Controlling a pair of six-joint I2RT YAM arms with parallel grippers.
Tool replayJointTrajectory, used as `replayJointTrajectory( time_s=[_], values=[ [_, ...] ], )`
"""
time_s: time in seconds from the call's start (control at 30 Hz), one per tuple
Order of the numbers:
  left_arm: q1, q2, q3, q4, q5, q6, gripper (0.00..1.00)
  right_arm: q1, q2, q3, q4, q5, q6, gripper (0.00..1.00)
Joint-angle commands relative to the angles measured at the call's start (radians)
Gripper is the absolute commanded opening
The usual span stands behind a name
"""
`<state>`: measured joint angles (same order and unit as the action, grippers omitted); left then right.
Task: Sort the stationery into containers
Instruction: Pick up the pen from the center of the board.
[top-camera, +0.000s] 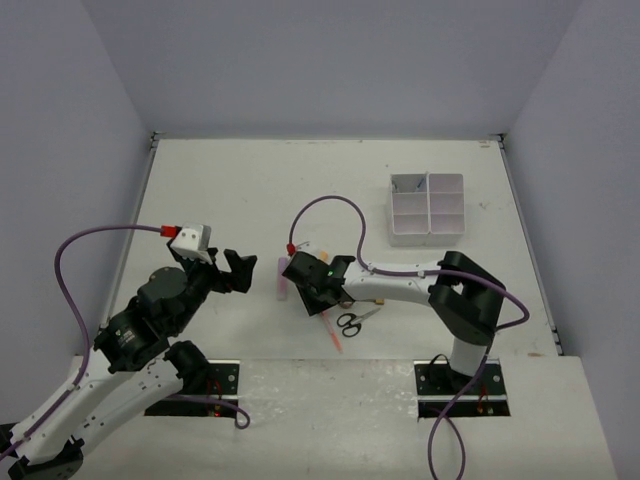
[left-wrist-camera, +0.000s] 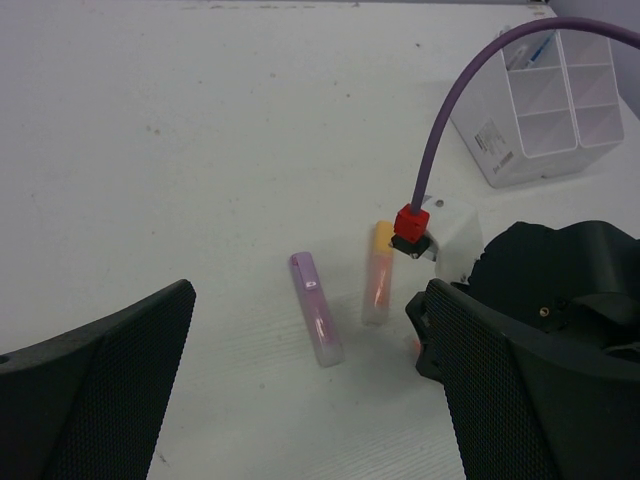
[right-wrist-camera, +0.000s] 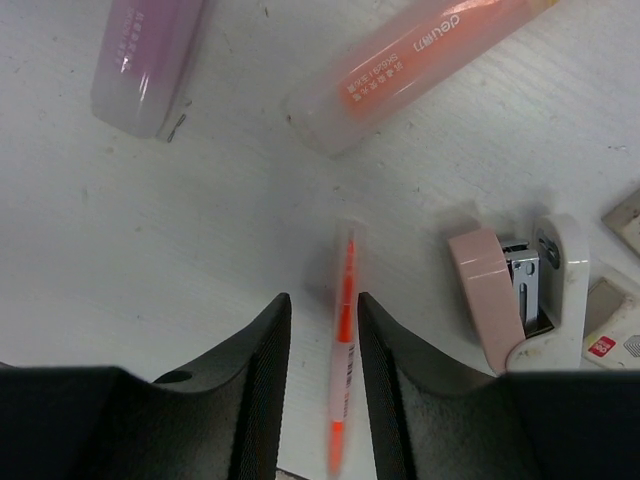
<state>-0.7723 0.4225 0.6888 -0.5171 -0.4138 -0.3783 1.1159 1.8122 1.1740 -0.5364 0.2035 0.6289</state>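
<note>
My right gripper (right-wrist-camera: 322, 300) is low over the table, its jaws either side of a thin orange-red pen (right-wrist-camera: 345, 340). The pen lies close against the right finger (right-wrist-camera: 385, 370); a gap shows on the left side. A lilac highlighter (right-wrist-camera: 150, 60) and an orange-peach highlighter (right-wrist-camera: 420, 60) lie just beyond. My left gripper (left-wrist-camera: 306, 300) hangs wide open left of the lilac highlighter (left-wrist-camera: 316, 308), holding nothing. Black-handled scissors (top-camera: 352, 320) lie beside the right arm. The white six-compartment container (top-camera: 428, 208) stands at the far right.
A pink-and-white stapler (right-wrist-camera: 510, 300) lies right of the pen, with small tan and white pieces (right-wrist-camera: 625, 215) at the frame's edge. The right arm's purple cable (left-wrist-camera: 450, 120) arcs over the highlighters. Side walls bound the table.
</note>
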Motion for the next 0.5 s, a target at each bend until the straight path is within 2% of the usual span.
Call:
replayJointTrajectory(
  time_s=[0.0, 0.13, 0.2, 0.23, 0.3, 0.33, 0.47],
  values=[
    [0.005, 0.004, -0.005, 0.023, 0.003, 0.006, 1.00, -0.006, 0.047, 0.015, 0.021, -0.029, 0.014, 0.31],
    [0.005, 0.005, -0.006, 0.023, 0.004, 0.006, 1.00, -0.018, 0.065, 0.000, 0.022, -0.026, 0.026, 0.30],
    [0.004, 0.007, -0.006, 0.023, 0.004, 0.006, 1.00, -0.019, 0.064, -0.012, 0.028, -0.033, 0.029, 0.26],
    [0.005, 0.008, -0.005, 0.023, 0.005, 0.006, 1.00, -0.019, 0.063, -0.014, 0.031, -0.038, 0.027, 0.21],
    [0.005, 0.009, -0.006, 0.023, 0.007, 0.007, 1.00, -0.019, 0.061, -0.014, 0.029, -0.046, 0.024, 0.03],
    [0.005, 0.009, -0.006, 0.023, 0.007, 0.007, 1.00, -0.019, 0.057, -0.012, 0.026, -0.045, 0.022, 0.00],
    [0.005, 0.007, -0.006, 0.023, 0.007, 0.007, 1.00, -0.018, 0.014, 0.001, 0.013, -0.036, 0.007, 0.00]
  ],
)
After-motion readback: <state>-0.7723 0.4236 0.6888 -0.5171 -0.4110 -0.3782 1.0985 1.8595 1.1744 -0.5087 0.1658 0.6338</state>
